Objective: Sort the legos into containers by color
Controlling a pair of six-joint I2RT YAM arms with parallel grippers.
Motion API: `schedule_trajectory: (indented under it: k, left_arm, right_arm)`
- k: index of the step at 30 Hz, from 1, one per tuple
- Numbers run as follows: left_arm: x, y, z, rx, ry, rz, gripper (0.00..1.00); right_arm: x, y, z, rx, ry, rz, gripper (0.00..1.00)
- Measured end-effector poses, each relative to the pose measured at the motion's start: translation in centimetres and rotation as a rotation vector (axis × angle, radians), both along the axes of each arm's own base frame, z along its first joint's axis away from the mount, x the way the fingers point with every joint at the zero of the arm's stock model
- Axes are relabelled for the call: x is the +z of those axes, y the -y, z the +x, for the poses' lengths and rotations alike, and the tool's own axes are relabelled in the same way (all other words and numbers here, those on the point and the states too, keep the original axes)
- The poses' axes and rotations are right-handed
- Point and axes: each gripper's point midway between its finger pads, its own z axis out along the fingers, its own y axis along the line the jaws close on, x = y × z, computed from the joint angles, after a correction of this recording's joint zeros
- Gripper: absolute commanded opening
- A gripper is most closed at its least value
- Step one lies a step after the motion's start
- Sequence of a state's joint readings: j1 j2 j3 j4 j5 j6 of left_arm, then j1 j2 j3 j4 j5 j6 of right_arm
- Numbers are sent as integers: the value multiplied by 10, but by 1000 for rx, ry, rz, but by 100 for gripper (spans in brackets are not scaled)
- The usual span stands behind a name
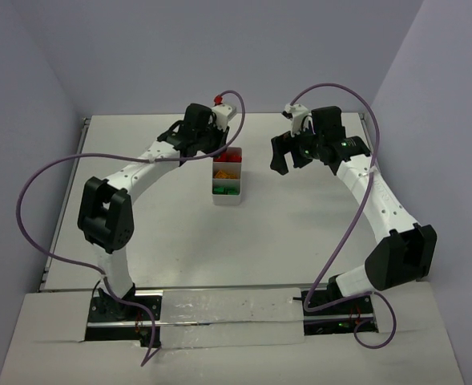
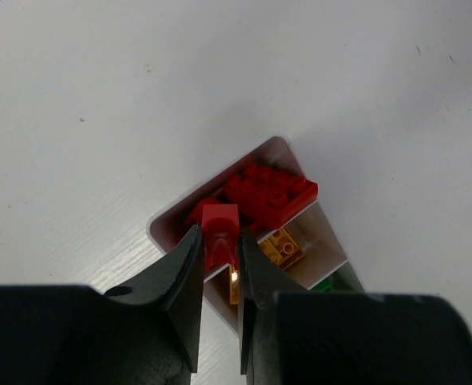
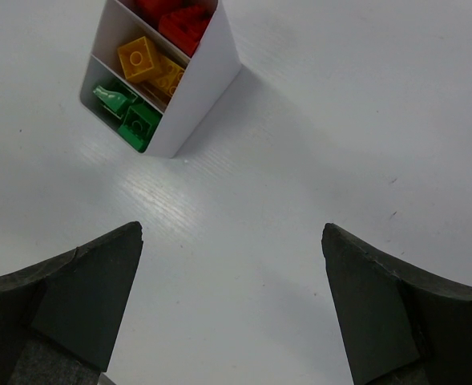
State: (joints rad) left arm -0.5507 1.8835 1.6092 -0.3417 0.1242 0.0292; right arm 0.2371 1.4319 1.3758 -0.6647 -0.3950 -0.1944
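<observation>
The white three-compartment tray (image 1: 226, 201) stands mid-table. It holds red legos (image 1: 231, 156) in the far compartment, yellow legos (image 1: 227, 172) in the middle and green legos (image 1: 224, 189) in the near one. My left gripper (image 2: 218, 241) is shut on a small red brick (image 2: 219, 227), held just above the red compartment's near corner, over the other red bricks (image 2: 272, 192). My right gripper (image 3: 231, 241) is wide open and empty over bare table, to the right of the tray (image 3: 199, 88).
In the right wrist view the tray shows red (image 3: 183, 20), yellow (image 3: 143, 58) and green (image 3: 135, 120) bricks. Purple cables loop above both arms. Walls close the table at the back and sides.
</observation>
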Motion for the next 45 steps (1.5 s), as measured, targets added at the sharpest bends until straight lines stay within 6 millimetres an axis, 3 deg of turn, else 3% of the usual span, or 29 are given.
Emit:
schedule_trajectory:
  k: [10,18,22,30,34,35,36,39,42,45]
  left_arm:
    - [-18,9,7,-18,-31,4,7]
    - [-23,12,8,-30,-44,1,46]
    - [-23,13,7,-32,-44,-1,53]
    - [-13,13,8,-35,-42,2,56]
    - [5,8,5,-31,-37,-14,73]
    - [14,4,1,-26,-45,-33,92]
    - [23,-1,0,-17,-46,-49,99]
    - [60,-34,-1,34,-29,-132,99]
    - [95,-93,2,137,11,-198,99]
    - [104,-150,-2,254,22,-219,99]
  right_arm:
    - [0,0,0,0,0,0,100]
    - [-1,0,0,0,-2,-1,100]
    - [-3,0,1,0,-8,-2,100]
    - [-4,0,1,0,-9,-3,100]
    - [-4,0,2,-3,-9,-5,100]
    - [-4,1,2,-7,-8,-8,100]
    - [-4,2,2,-9,-7,-10,100]
    - [-2,6,4,-29,2,-18,100]
    - [2,16,8,-75,23,-30,100]
    - [3,30,13,-140,38,-48,100]
